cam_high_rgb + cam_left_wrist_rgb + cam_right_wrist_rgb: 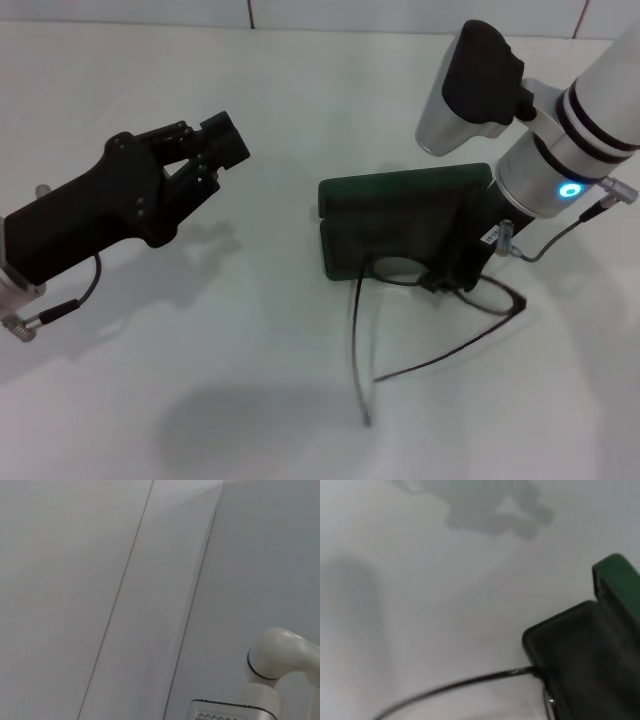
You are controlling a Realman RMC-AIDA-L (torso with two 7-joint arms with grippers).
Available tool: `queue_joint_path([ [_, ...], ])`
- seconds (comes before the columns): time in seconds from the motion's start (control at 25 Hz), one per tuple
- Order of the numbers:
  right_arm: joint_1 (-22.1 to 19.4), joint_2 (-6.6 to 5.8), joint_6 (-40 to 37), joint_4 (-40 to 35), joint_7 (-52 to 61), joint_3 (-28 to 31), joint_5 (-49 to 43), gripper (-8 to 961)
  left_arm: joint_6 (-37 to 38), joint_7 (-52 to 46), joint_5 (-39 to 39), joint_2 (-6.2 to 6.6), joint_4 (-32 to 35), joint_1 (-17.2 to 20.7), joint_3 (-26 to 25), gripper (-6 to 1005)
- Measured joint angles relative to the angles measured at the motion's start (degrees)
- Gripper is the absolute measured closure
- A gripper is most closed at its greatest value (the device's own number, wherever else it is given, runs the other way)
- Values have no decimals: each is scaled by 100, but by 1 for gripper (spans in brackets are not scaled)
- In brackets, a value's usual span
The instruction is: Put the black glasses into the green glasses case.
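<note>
Black glasses sit at the near rim of the open green glasses case, front over the tray, thin temple arms trailing onto the white table, likely being grasped. Right gripper is low at the frame; its grip cannot be told. Case: hard shell, rounded corners, dark lining. Left gripper hovers well apart, fingers nearly closed, empty.

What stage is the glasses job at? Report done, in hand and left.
Done: the green glasses case lies open on the table. In hand: the right gripper is down at the case's near edge, closing on the black glasses, temple arms unfolded, trailing onto the table. Left: getting them inside. The left gripper hovers aside, idle.
</note>
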Motion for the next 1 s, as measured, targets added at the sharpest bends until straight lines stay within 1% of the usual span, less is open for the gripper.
queue_joint_path([
  [0.04,-8,0,45,-16,-10,-4,0,725,21,8,-1,0,-14,-2,0,898],
  [0.28,-35,-11,25,-97,-23,18,1,856,29,6,-6,0,-63,-15,-17,911],
  [0.32,-59,-15,-13,-159,-23,25,1,857,29,-1,-8,3,-65,-15,-18,913],
  [0.36,-197,-27,-131,-425,-27,88,0,858,29,-8,-10,5,-68,-15,-19,915],
  [0.4,-197,-27,-131,-425,-27,88,0,858,29,-16,-11,5,-69,-15,-20,918],
  [0.48,-466,-33,-312,-835,-108,322,19,860,30,-21,-14,1,-78,-14,-21,922],
  [0.56,-776,-32,-516,-1263,-303,679,171,860,30,-8,-29,-3,-84,-18,-19,926],
  [0.64,-1140,-41,-720,-1674,-667,1103,588,860,69,11,-101,-7,-135,-36,2,930],
  [0.72,-1422,-49,-836,-1864,-1019,1404,1044,860,208,86,-188,-6,-271,-104,15,934],
  [0.84,-1813,-35,-865,-1911,-1677,1788,1650,860,548,341,-225,2,-484,-270,7,941],
  [1.0,-2085,-28,-771,-1815,-2217,1996,2296,860,940,660,-265,-10,-662,-505,20,949],
])
